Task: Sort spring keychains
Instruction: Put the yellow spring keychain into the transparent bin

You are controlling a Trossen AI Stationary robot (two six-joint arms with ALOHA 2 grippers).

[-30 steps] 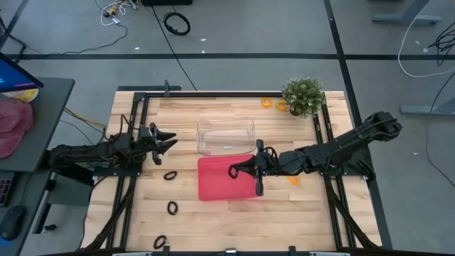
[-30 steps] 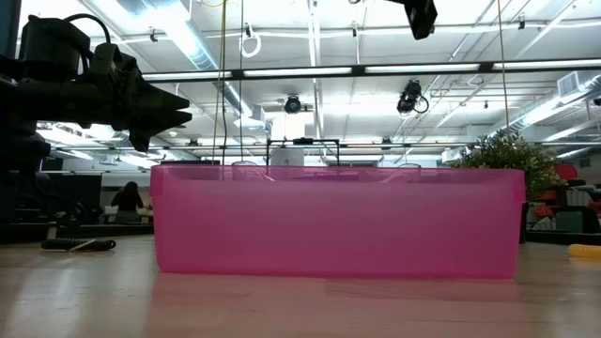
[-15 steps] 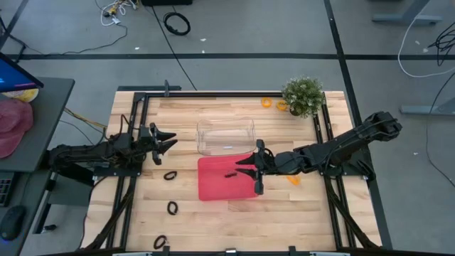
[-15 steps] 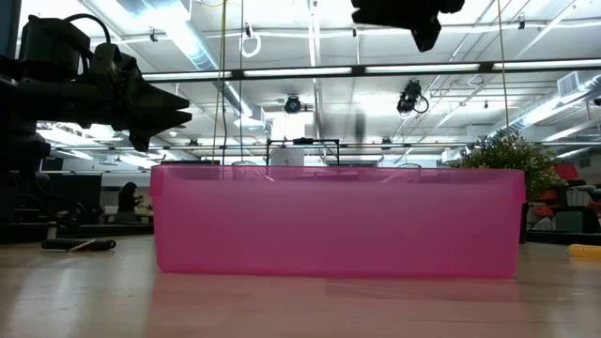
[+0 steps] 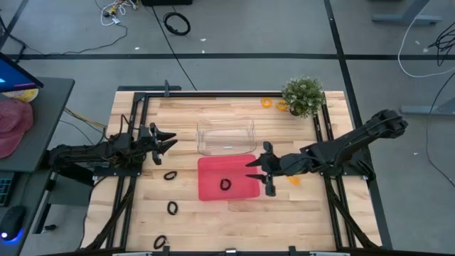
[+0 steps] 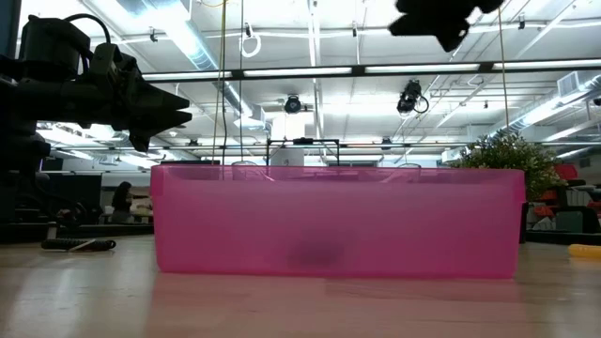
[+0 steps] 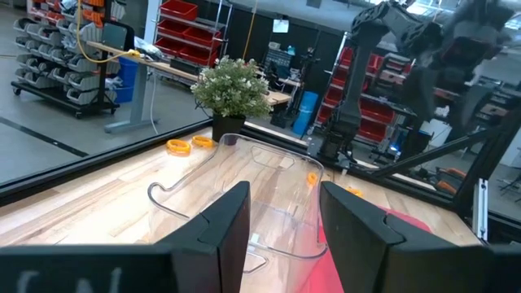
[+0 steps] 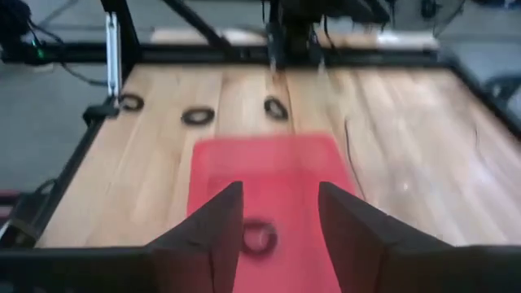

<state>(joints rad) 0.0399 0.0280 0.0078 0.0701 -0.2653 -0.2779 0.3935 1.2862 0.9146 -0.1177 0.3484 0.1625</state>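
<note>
One black spring keychain (image 5: 226,185) lies on the floor of the red tray (image 5: 213,193). It also shows in the right wrist view (image 8: 259,238) and as a dark blot through the tray wall (image 6: 317,253). My right gripper (image 5: 250,171) hangs open above the tray's right part, touching nothing. Three more black keychains (image 5: 170,175) (image 5: 173,208) (image 5: 161,242) lie on the wood left of the tray. Orange keychains (image 5: 266,102) (image 5: 282,107) lie by the far edge, another (image 5: 293,180) under the right arm. My left gripper (image 5: 173,141) waits open, left of the clear bin.
A clear plastic bin (image 5: 226,137) stands just beyond the red tray. A potted plant (image 5: 303,96) stands at the far right corner. Black frame rails (image 5: 135,135) run along the table's left and right sides. Bare wood stretches near the tray's front edge.
My right gripper has let go of the black keychain it carried over the red tray and has drawn back toward the table's right edge. The keychain has dropped and now lies on the tray floor. My left arm has kept still.
</note>
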